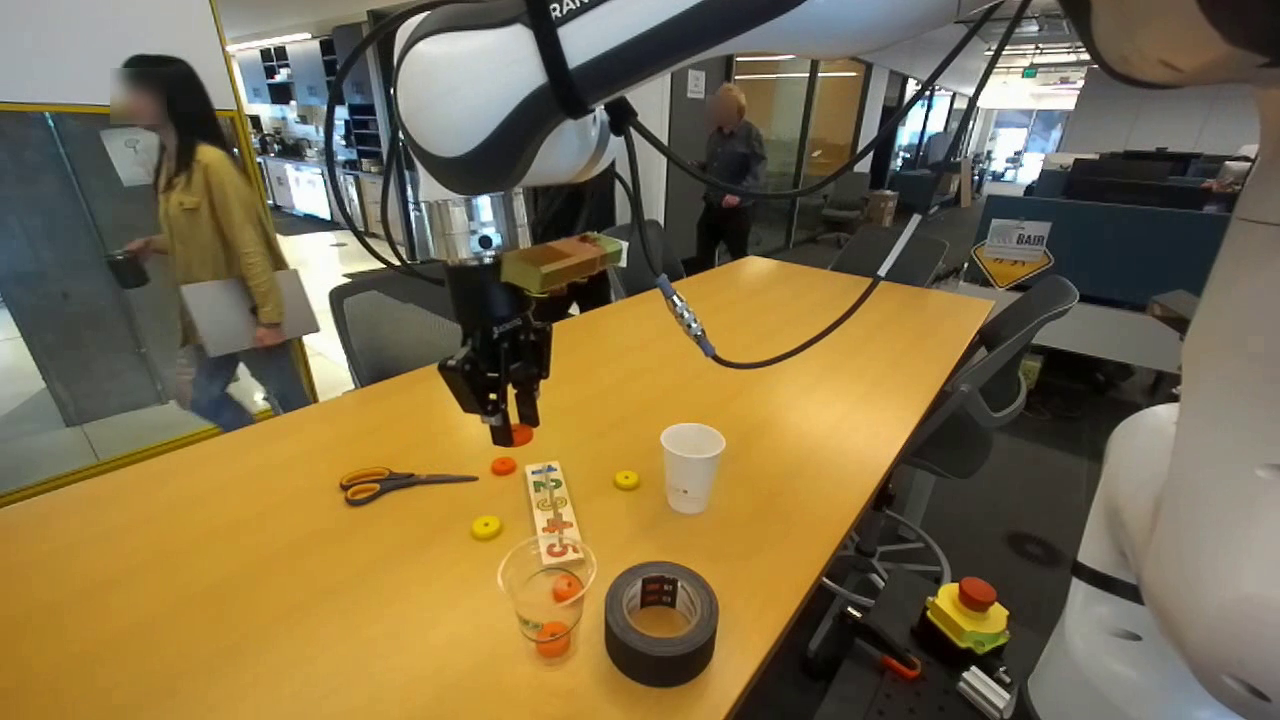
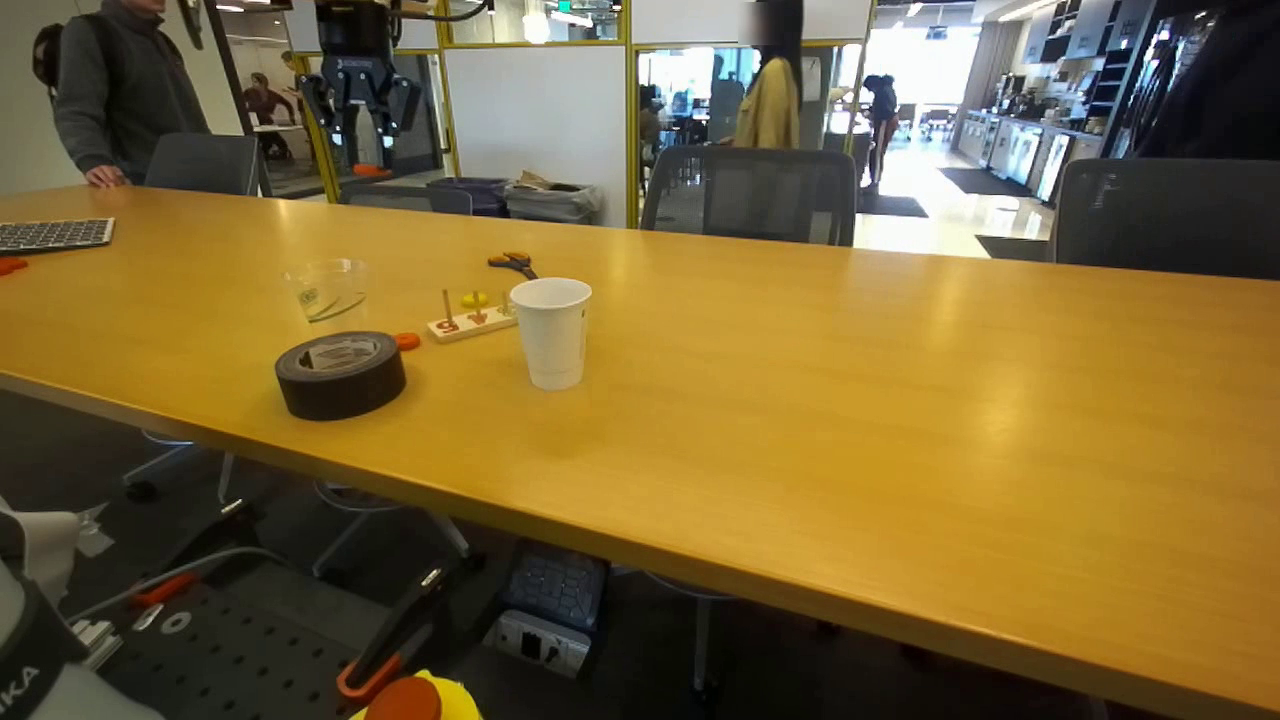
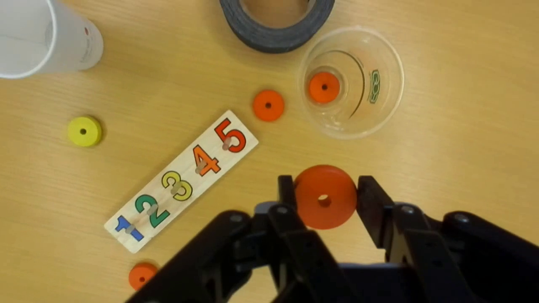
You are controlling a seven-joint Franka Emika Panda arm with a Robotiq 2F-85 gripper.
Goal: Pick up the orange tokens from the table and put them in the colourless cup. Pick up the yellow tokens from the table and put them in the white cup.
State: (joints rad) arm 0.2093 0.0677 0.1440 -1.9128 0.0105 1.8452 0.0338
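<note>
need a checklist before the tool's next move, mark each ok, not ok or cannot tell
1. Orange token pinched in the tool: ok.
2. Clear plastic tumbler upright: ok.
3. Tool centred above the tumbler: cannot tell from these angles.
4. Space around the tumbler free: not ok; a loose orange token and the black tape roll lie beside it.
5. White paper cup upright, apart from the tumbler: ok.

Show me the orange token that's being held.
The orange token clamped in the pincer; of the others in the wrist view, one sits inside the colourless cup, two lie on the table.
</note>
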